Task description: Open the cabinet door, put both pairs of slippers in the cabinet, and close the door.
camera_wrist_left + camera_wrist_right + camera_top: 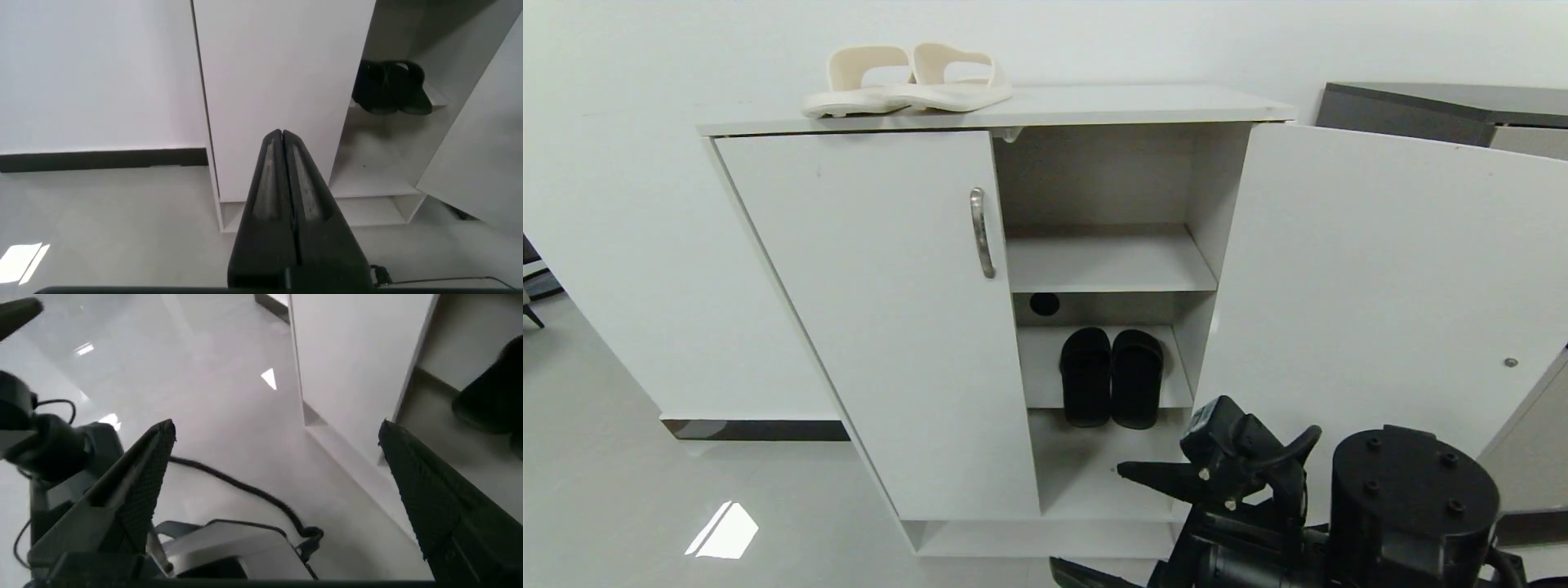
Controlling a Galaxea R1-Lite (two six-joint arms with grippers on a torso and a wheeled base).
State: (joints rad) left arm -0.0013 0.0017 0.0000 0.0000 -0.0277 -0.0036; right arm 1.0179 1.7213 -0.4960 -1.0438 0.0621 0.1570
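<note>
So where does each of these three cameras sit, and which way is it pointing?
Head view: up on the robot's head, looking forward and down at the cabinet, cream slippers on top, black slippers on a shelf inside; the open right gripper shows low down.
Left wrist view: on the left wrist, looking along the shut left gripper at the closed door and floor.
Right wrist view: on the right wrist, looking between its open fingers at floor and cabinet base.
Shared: all three catch the black slippers.
</note>
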